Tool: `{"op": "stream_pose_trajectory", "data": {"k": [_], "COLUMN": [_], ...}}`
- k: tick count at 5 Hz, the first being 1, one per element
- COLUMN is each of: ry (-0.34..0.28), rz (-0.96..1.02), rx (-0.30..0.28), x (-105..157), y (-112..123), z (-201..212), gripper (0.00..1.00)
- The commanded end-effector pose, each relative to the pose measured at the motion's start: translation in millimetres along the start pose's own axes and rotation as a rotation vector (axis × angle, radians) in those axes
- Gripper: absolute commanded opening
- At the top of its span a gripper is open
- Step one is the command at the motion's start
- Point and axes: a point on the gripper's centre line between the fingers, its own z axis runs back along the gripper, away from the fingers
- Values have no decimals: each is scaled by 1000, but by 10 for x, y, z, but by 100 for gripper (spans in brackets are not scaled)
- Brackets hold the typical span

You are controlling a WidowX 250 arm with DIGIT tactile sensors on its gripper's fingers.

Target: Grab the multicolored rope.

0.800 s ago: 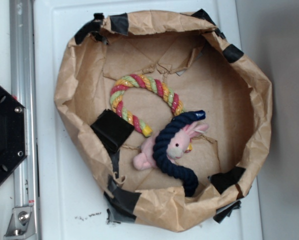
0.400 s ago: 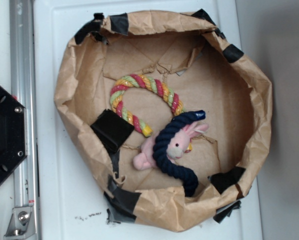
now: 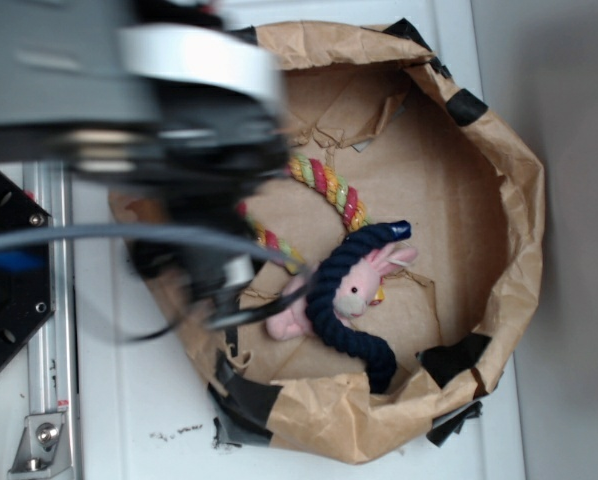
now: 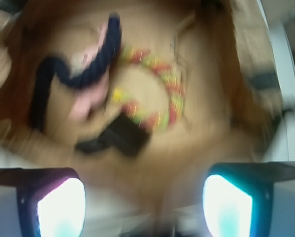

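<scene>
Gripper (image 4: pixel 143 205) jaws spread, empty, blurred at frame bottom; multicolored rope (image 4: pixel 160 94) curls mid-frame in paper bag (image 3: pixel 499 150), beside navy rope (image 3: pixel 344 300).

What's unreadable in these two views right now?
- Exterior: the blurred arm covers the left half of the multicolored rope and the paper bin's left wall.
- Exterior: the gripper itself is lost in motion blur.
- Wrist: everything is smeared; the navy rope and the pink bunny show no detail.
</scene>
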Motion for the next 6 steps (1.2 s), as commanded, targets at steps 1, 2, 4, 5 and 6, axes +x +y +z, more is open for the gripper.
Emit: {"op": "stream_pose_trajectory", "data": {"k": [1, 2, 4, 5, 6], "ry": [-141, -132, -179, -150, -52], "rz": [-328, -429, -658, -679, -649], "rx": [49, 55, -99, -34, 17], "x": [736, 772, 501, 470, 556], "y": [171, 104, -368, -442, -467], "z": [-817, -1073, -980, -1040, -1207], "gripper": [100, 100, 100, 100, 100]}}
